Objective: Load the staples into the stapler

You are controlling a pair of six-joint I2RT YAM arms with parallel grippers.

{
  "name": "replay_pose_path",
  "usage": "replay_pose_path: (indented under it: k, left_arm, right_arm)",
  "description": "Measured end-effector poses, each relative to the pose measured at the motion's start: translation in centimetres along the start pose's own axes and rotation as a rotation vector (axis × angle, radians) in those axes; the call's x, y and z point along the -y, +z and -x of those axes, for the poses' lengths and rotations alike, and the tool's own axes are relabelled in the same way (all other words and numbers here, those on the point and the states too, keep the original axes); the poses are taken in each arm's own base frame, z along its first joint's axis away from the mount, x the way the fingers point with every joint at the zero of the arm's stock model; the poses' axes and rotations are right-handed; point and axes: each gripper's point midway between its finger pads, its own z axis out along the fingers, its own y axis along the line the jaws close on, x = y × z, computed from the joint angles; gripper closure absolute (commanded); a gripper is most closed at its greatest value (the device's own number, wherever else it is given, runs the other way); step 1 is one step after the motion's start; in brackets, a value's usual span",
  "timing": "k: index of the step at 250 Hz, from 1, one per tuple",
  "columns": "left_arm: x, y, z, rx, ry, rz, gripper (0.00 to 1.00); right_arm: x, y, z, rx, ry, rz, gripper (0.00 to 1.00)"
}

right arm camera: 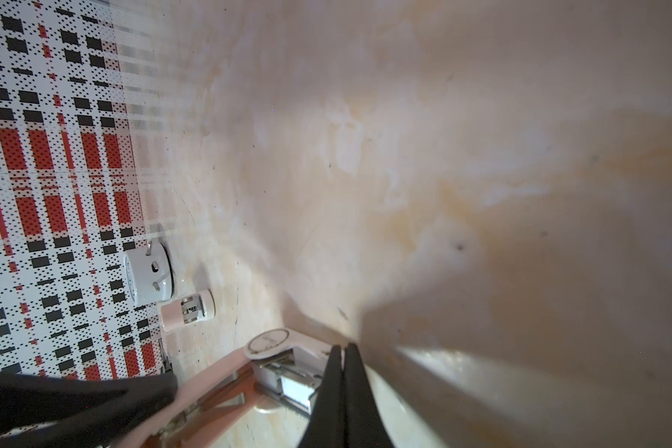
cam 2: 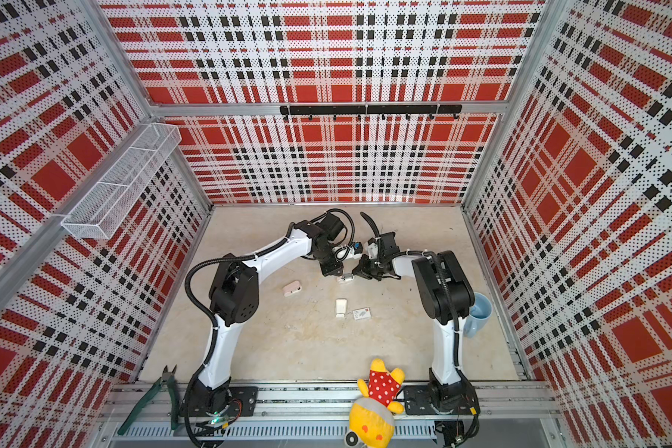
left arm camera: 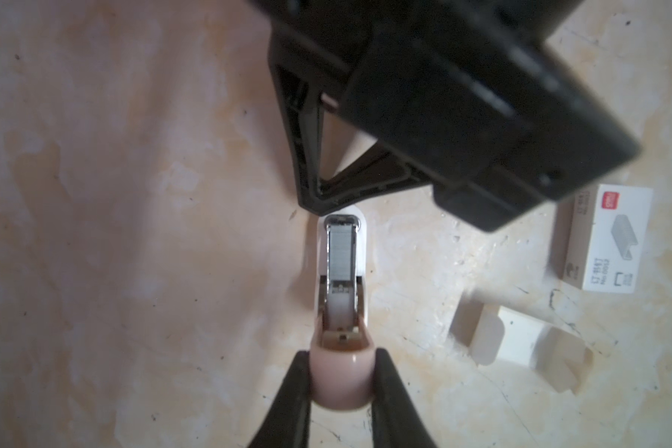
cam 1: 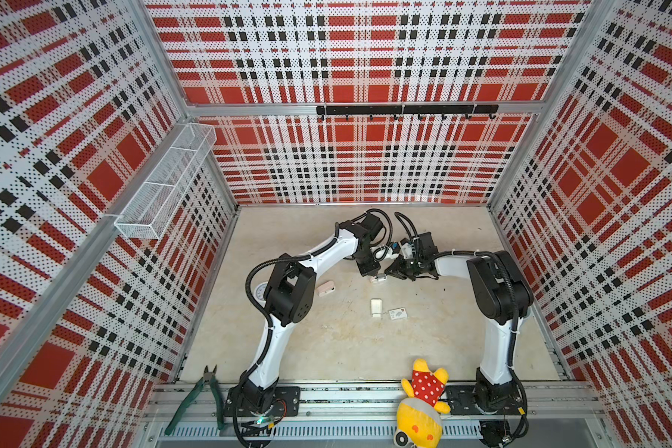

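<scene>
A grey strip of staples (left arm camera: 342, 252) lies in the open channel of a pink-and-white stapler (left arm camera: 342, 384) on the table (left arm camera: 132, 232). Both wrist views show this; in both top views the stapler is a small pale speck between the two grippers. The left gripper (left arm camera: 342, 362) clamps the stapler's rounded pink rear end between its fingers, with the staples straight ahead of them and clear of the pads. The right gripper (right arm camera: 343, 349) is pinched fully closed on nothing. Its tips sit at the channel's front end, just beyond the strip; whether they touch the stapler is hard to say. The staple box (left arm camera: 606, 240) and its white tray (left arm camera: 520, 341) lie nearby. The right wrist view shows a second stapler (right arm camera: 187, 310) beside a small white clock (right arm camera: 148, 275). A blue mug (cam 2: 480, 314) shows in a top view, by the right arm.
</scene>
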Motion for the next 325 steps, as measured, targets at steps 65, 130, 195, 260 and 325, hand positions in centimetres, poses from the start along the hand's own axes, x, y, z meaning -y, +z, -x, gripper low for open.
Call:
replay_pose_path:
  k: [65, 130, 195, 260, 325]
  left_arm:
    - [0.0, 0.8, 0.9, 0.019, 0.006, 0.000, 0.87]
    - [0.0, 1.9, 0.9, 0.013, 0.006, -0.012, 0.88]
    - [0.0, 2.0, 1.2, 0.019, 0.006, -0.016, 0.88]
    - [0.0, 2.1, 1.3, 0.015, 0.007, -0.018, 0.88]
    - [0.2, 2.9, 1.8, -0.001, 0.027, -0.007, 0.88]
  right_arm:
    - [0.0, 0.0, 0.0, 0.001, 0.011, -0.001, 0.96]
    - [0.7, 0.0, -0.1, 0.003, 0.026, -0.019, 0.95]
    - [1.0, -0.2, 0.1, 0.010, 0.034, -0.022, 0.95]
    - [3.3, -2.3, 0.9, 0.057, 0.086, -0.051, 0.94]
    - [6.8, -6.3, 1.9, 0.131, 0.173, -0.134, 0.94]
